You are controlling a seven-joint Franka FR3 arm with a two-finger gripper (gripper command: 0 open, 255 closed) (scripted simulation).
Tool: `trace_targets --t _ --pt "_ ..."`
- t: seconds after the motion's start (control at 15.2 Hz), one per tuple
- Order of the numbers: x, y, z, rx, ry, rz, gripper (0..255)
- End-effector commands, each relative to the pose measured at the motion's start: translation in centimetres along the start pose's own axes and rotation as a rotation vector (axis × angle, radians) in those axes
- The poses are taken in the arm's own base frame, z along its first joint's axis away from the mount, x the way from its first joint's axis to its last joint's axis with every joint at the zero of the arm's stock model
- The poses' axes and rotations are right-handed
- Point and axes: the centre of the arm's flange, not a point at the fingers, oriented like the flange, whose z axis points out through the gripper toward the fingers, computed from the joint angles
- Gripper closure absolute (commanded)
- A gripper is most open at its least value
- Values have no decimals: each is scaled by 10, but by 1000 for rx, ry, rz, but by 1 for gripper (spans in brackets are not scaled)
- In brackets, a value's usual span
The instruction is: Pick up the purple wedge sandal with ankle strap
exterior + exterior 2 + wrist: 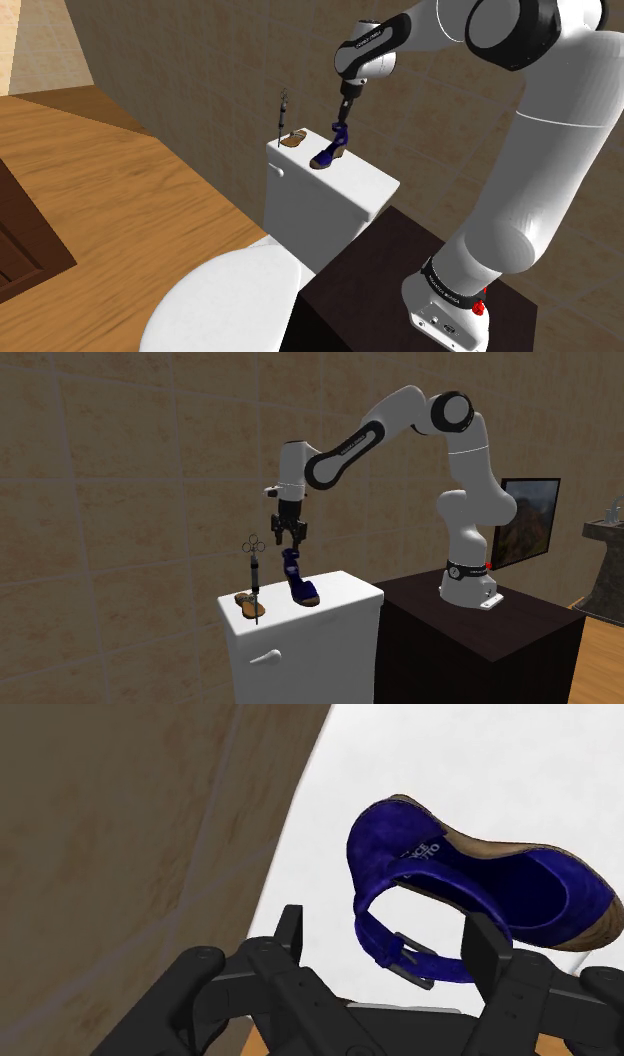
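Hovering above the toilet tank lid [345, 188], the jaws stand open astride the ankle strap [400, 952] of the purple wedge sandal [328, 156], gripping nothing. The sandal rests mid-lid, its raised strap probably the easiest hold.

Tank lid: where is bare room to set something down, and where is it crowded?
Free: the lid stretch between the blue-purple sandal and the end beside the dark stand. Crowded: the other end, where a flat brown item and an upright scissor-like tool sit close, with the gripper above the sandal.
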Motion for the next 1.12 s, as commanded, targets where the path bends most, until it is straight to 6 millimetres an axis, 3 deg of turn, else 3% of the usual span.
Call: trace_targets --t 0.0,0.2,1.06 --pt "-7 -3 20 24 -32 3 255" --pt "-5 -6 23 25 -32 2 255" --pt "-9 4 -47 24 -32 3 255"
